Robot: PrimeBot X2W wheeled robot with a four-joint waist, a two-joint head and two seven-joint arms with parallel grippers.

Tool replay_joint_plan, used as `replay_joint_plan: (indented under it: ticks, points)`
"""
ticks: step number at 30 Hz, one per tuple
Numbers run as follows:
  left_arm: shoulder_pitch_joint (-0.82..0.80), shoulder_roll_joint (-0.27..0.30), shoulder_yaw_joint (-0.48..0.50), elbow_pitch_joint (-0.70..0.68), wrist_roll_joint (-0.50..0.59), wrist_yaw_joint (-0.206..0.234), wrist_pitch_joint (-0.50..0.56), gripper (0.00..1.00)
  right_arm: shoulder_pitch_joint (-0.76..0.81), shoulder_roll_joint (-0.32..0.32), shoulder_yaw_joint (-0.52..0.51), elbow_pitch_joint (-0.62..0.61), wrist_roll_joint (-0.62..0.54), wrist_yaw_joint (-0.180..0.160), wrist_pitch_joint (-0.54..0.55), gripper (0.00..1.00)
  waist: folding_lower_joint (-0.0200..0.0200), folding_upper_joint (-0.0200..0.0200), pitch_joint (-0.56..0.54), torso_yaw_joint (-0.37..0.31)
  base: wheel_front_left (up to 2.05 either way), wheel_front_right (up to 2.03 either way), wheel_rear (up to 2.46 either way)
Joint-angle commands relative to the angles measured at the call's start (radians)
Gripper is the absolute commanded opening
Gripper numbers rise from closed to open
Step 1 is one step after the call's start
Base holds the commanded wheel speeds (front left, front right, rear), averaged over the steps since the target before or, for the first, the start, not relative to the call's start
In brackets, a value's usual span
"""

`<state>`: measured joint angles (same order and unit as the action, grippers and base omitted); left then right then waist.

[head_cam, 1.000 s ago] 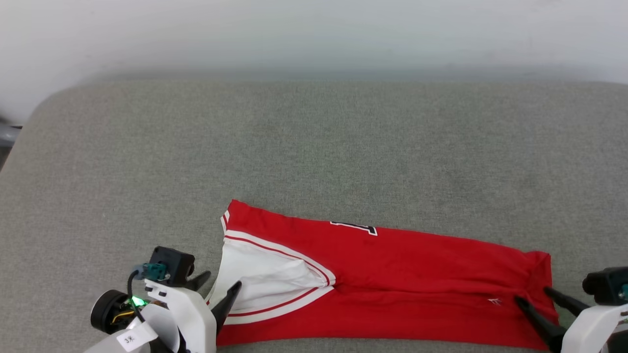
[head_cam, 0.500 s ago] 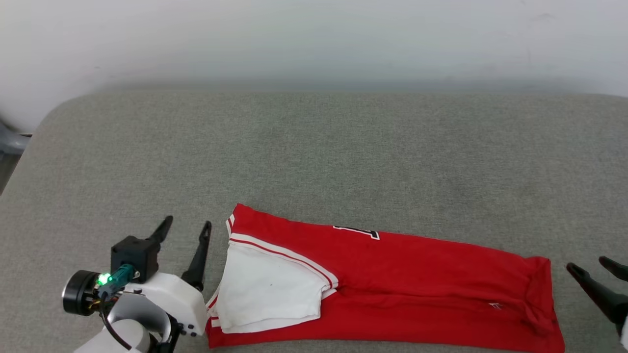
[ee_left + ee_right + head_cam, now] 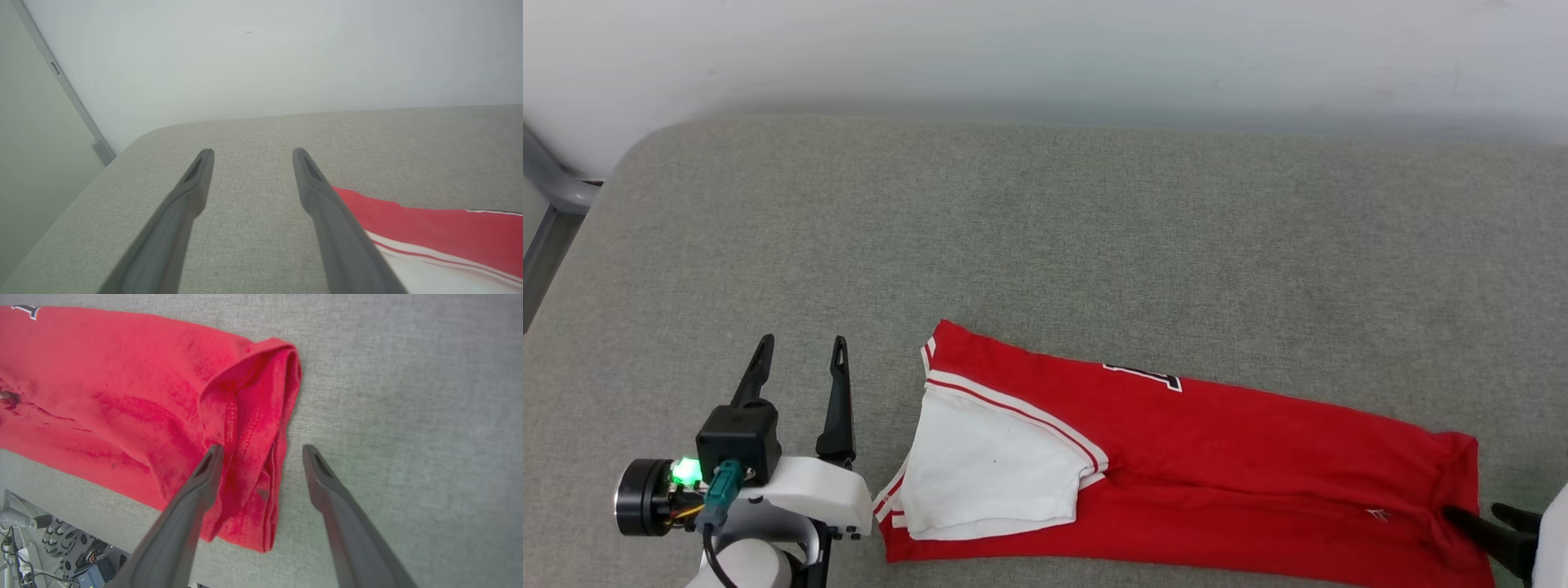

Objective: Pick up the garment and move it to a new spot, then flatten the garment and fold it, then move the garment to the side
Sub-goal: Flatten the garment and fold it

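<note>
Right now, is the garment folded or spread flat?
Folded: the garment lies as a long narrow strip, white sleeve turned over it.

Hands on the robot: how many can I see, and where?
2. The left hand, open, is at lower left beside the garment, near its white sleeve; the right hand, open, is at lower right, partly over the hem.

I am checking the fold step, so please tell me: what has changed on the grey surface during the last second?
The left gripper released the white sleeve, opened fully and drew back left of the garment; the sleeve settled flat. The right gripper opened too, over the hem. The garment stayed a long folded strip on the grey surface.
</note>
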<state>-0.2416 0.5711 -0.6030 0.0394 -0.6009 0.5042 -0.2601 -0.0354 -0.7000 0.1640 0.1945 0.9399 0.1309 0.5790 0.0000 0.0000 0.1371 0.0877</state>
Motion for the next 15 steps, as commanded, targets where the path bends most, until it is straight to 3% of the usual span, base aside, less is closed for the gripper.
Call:
replay_joint_plan:
  ticks: [1, 15]
  points:
    - [0.031, -0.026, 0.037, -0.008, 0.038, -0.005, -0.007, 1.00, -0.018, 0.015, 0.017, 0.020, 0.008, 0.000, -0.001, 1.00, 0.0000, 0.0000, 0.007, 0.006, 0.00, 0.00, 0.00]
    - [0.165, -0.233, 0.231, 0.005, 0.290, -0.118, -0.007, 1.00, -0.082, 0.095, 0.194, 0.105, 0.073, 0.000, -0.114, 1.00, 0.0000, 0.0000, 0.022, 0.018, 0.00, 0.00, 0.00]
